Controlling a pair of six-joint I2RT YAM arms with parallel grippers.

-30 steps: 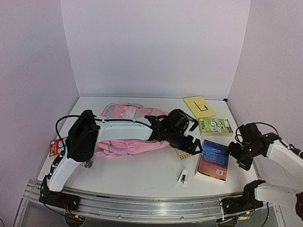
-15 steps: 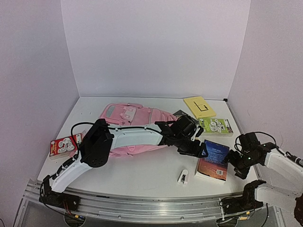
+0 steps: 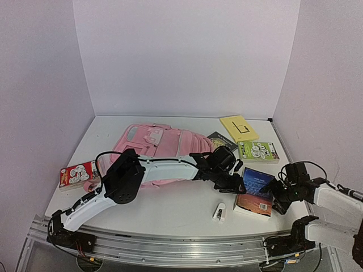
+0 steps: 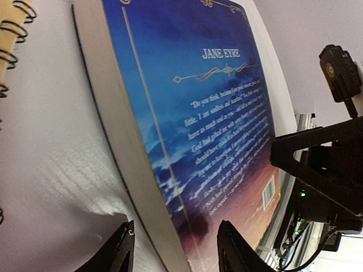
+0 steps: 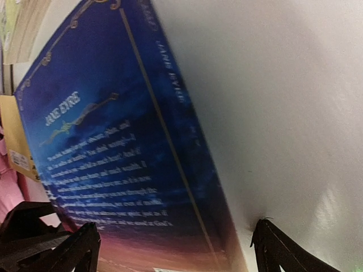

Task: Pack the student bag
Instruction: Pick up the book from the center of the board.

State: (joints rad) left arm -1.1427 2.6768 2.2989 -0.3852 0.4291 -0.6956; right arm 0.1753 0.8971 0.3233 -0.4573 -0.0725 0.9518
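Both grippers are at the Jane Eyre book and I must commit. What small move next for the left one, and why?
Probably close the left gripper on the Jane Eyre book: its fingers straddle the page edge with a gap showing, while the right gripper stands open across the spine side.

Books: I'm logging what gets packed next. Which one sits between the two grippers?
The blue Jane Eyre book, flanked by the left gripper and right gripper; the green book, yellow book and red book lie apart.
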